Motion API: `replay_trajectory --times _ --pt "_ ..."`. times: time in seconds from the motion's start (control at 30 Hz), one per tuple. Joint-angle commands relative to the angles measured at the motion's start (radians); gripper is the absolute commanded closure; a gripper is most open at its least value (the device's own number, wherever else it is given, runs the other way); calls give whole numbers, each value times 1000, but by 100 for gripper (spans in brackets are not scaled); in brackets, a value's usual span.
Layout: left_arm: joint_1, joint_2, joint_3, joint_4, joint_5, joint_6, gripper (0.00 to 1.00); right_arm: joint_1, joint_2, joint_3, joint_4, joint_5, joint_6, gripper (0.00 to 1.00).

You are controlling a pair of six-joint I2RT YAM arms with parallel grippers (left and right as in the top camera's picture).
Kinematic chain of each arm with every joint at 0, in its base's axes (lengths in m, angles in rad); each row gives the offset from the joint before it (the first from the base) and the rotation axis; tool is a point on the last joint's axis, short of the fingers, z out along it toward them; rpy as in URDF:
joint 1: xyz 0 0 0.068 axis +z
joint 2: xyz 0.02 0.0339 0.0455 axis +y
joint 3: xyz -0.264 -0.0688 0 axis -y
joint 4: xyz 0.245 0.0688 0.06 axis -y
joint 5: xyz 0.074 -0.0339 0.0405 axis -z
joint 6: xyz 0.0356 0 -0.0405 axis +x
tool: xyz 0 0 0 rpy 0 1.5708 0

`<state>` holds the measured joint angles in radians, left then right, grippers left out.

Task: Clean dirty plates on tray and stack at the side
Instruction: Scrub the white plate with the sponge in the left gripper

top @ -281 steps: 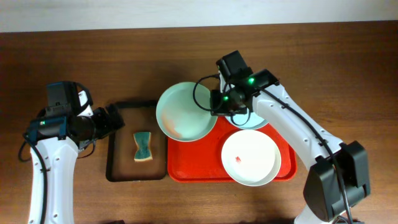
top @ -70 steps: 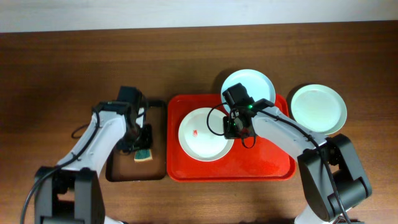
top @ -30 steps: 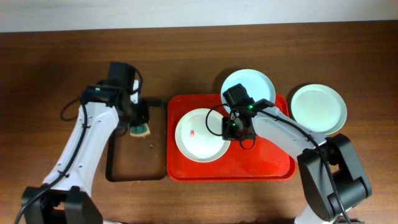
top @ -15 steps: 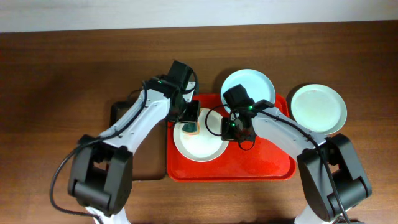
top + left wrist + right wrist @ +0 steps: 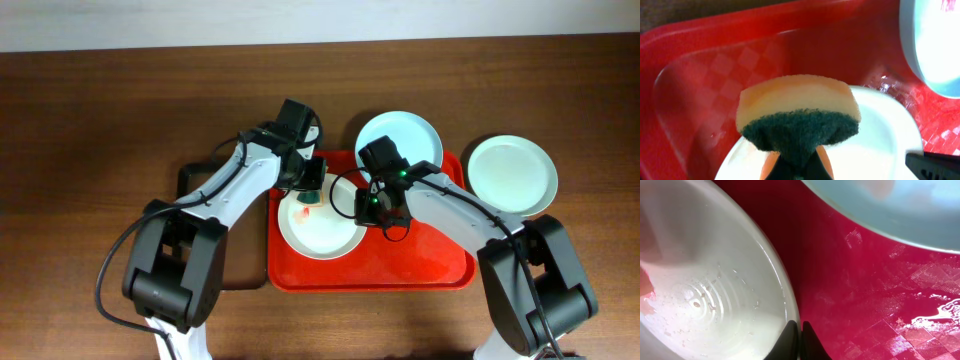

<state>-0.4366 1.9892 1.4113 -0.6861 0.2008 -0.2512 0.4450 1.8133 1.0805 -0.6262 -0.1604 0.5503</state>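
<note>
On the red tray [image 5: 430, 255] lies a pale plate [image 5: 325, 232] with a red smear near its back left. My left gripper [image 5: 309, 190] is shut on a yellow-and-green sponge [image 5: 797, 115] and holds it over that plate [image 5: 875, 145], close to the tray's [image 5: 710, 75] back left corner. My right gripper [image 5: 372, 206] is shut on the plate's right rim [image 5: 792, 312], one finger inside and one outside. A second plate [image 5: 398, 138] rests over the tray's back edge. A third plate [image 5: 512, 175] sits on the table to the right of the tray.
A black tray [image 5: 188, 178] lies left of the red one, mostly hidden under my left arm. Wet streaks shine on the red tray floor [image 5: 935, 312]. Brown table surrounds both trays.
My left arm has carried the sponge from the black tray to over the plate on the red tray. The right gripper has come down and taken hold of the rim; the plate moved well left.
</note>
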Motion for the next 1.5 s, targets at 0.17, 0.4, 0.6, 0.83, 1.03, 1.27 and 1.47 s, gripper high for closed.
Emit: replay_trajectory --times 0.17,0.4,0.6,0.83,1.03,1.27,1.47 --pt "-30 -5 -78 92 -13 -6 100 3 28 -22 -1 3 8 96" --pt "-29 -92 -64 74 -106 -6 100 3 28 -24 -1 3 8 96" --pt "-31 -92 -87 71 -113 -6 100 3 28 -24 1 3 8 96" --pt "59 -92 52 -250 72 -24 100 22 28 -24 18 11 8 96" --pt "16 -84 42 -266 -69 -51 100 21 28 -24 14 14 8 96" --pt "-10 24 33 -242 -93 -51 100 21 28 -24 14 14 8 96" --pt "-41 201 31 -208 -10 -51 100 21 28 -24 14 14 5 96"
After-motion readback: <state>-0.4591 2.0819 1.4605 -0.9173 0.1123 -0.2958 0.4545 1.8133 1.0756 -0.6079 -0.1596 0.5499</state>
